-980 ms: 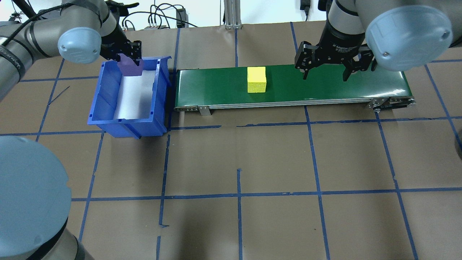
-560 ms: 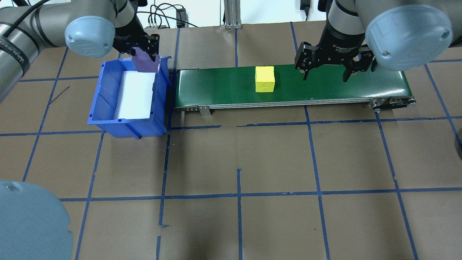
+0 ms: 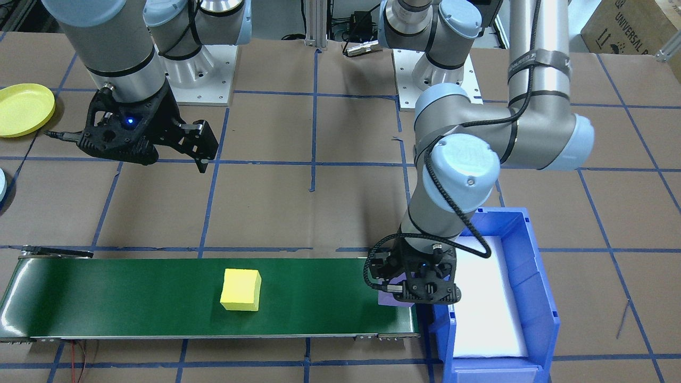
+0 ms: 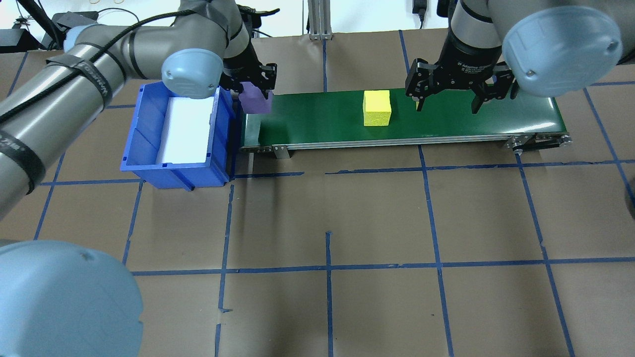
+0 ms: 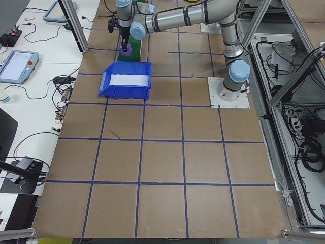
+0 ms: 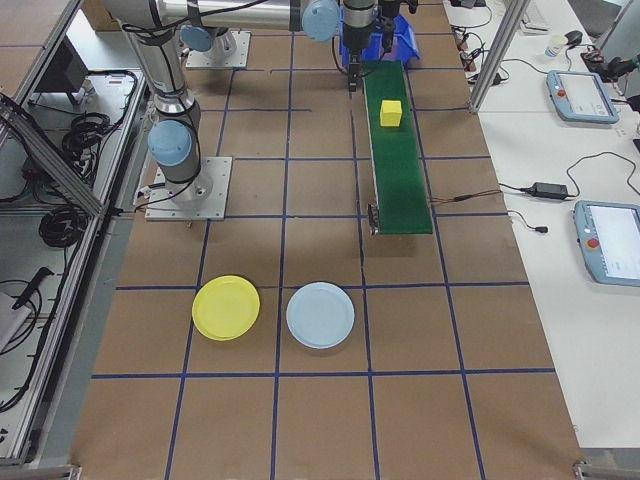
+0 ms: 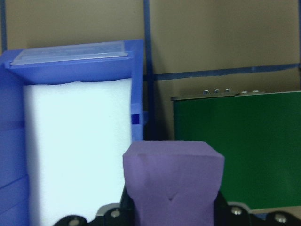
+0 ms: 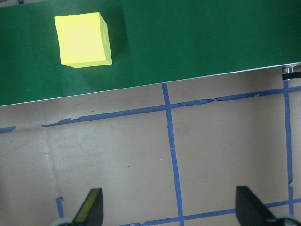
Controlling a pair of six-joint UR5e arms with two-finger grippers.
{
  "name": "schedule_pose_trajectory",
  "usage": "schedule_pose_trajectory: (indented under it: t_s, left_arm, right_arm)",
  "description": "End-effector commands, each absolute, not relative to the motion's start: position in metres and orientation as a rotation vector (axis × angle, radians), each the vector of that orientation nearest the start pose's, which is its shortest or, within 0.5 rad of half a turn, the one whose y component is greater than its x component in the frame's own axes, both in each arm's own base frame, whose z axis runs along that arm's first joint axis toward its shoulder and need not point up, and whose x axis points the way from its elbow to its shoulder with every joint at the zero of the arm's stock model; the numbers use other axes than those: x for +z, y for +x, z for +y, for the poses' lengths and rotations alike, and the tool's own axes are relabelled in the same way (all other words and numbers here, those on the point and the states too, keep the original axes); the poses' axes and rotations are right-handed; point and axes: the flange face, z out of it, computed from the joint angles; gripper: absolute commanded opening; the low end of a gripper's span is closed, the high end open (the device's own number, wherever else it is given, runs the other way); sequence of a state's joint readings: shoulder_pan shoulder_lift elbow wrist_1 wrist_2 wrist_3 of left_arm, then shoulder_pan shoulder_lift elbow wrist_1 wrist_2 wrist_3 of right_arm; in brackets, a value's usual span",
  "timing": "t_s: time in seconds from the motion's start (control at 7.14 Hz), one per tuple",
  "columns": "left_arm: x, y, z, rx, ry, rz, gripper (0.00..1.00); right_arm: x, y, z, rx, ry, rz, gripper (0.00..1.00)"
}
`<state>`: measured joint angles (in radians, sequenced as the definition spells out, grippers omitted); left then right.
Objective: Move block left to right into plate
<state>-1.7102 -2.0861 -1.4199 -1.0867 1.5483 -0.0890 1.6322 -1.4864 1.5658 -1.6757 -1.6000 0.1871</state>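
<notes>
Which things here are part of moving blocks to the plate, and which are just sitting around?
Part of the job: purple block in the left gripper, yellow block, blue bin, green conveyor, yellow plate, open right gripper.

Sitting around: light blue plate.

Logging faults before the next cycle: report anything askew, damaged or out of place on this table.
Nothing serious stands out. The yellow block sits square on the green conveyor belt, and the blue bin stands upright. Only the blue floor tape looks ragged near the belt.
</notes>
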Motion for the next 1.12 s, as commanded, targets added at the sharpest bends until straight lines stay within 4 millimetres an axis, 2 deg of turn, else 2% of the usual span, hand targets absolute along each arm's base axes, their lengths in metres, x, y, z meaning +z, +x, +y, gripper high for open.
schedule_pose_trajectory:
  t_s: [0.0, 0.14, 0.28, 0.42, 0.56, 0.7, 0.84, 0.98]
  left_arm:
    - [0.274, -0.238, -0.657, -0.166, 0.078, 3.179, 0.39]
    - [0.269, -0.238, -0.654, -0.227, 0.098, 3.179, 0.73]
    - [0.274, -0.238, -0.655, -0.235, 0.113, 3.176, 0.84]
    - [0.275, -0.237, -0.655, -0.229, 0.116, 3.165, 0.86]
    - [0.301, -0.236, -0.650, -0.268, 0.128, 3.162, 0.87]
    - [0.310, -0.233, -0.643, -0.226, 0.155, 3.152, 0.99]
    - [0.347, -0.211, -0.643, -0.302, 0.115, 3.111, 1.00]
    - [0.393, -0.164, -0.624, -0.201, 0.046, 3.093, 1.00]
  right_arm:
    - [0.459, 0.162, -0.520, -0.053, 0.200, 3.169, 1.00]
    - [0.459, 0.162, -0.520, -0.053, 0.198, 3.169, 1.00]
    - [0.460, 0.162, -0.521, -0.056, 0.198, 3.169, 1.00]
    - [0.461, 0.161, -0.521, -0.063, 0.201, 3.168, 1.00]
    - [0.463, 0.154, -0.524, -0.072, 0.213, 3.168, 1.00]
    - [0.464, 0.157, -0.524, -0.082, 0.206, 3.166, 1.00]
    - [0.463, 0.151, -0.526, -0.080, 0.218, 3.168, 1.00]
    - [0.468, 0.146, -0.526, -0.090, 0.226, 3.174, 1.00]
